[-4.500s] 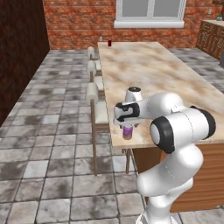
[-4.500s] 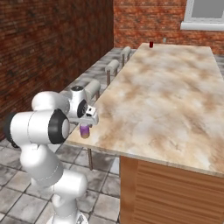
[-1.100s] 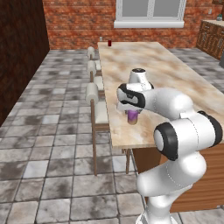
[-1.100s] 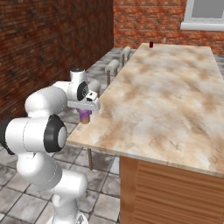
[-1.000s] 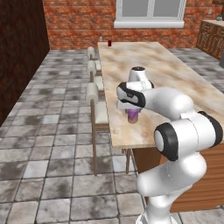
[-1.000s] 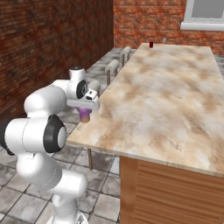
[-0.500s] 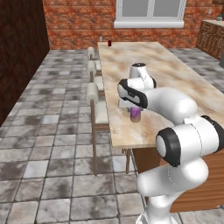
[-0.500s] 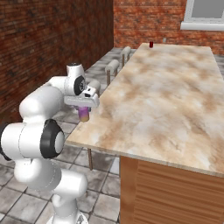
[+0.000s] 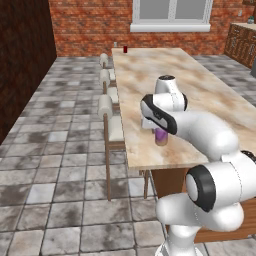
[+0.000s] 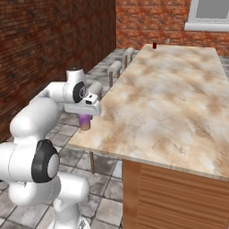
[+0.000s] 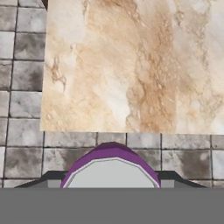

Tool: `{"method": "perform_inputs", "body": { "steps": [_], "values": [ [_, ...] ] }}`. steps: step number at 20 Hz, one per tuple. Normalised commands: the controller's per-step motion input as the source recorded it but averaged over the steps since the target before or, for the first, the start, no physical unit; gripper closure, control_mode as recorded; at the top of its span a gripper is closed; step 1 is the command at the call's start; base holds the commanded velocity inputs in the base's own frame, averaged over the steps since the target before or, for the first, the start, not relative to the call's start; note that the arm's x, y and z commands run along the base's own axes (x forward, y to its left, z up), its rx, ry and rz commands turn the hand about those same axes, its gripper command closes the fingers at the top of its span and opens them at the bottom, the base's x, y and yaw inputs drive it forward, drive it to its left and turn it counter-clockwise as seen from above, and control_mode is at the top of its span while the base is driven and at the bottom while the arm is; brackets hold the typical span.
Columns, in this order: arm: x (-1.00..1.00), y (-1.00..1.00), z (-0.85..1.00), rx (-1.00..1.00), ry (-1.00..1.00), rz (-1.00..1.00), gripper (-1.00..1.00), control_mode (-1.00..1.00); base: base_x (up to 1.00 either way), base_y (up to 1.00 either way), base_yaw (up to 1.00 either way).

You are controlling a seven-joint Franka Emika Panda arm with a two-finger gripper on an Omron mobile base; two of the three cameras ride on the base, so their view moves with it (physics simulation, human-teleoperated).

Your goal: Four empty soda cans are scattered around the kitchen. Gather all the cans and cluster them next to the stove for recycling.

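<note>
the white arm's gripper (image 9: 161, 131) is closed around a purple soda can (image 9: 161, 136), lifted just above the near corner of the marbled island counter (image 9: 210, 95); a loose pinch could let it slip toward the tile floor (image 9: 65, 150).

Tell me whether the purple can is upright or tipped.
Upright. The purple can hangs vertically under the gripper, orange band lowest, and the hand view looks straight down on its silver top.
</note>
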Motion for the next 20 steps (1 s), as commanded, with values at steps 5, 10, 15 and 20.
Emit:
{"method": "perform_inputs", "body": {
  "steps": [5, 10, 15, 20],
  "values": [
    [-0.24, -0.03, 0.03, 0.0, 0.0, 0.01, 1.0, -1.0, 0.0, 0.0, 0.0],
    [-0.17, -0.04, 0.03, 0.0, 0.0, 0.02, 1.0, -1.0, 0.0, 0.0, 0.0],
    [-0.05, -0.03, 0.0, 0.0, 0.0, 0.02, 1.0, 1.0, -0.11, -0.07, 0.03],
    [0.0, 0.0, 0.0, 0.0, 0.0, 0.0, 1.0, 1.0, -0.33, -0.24, 0.05]
  ]
}}
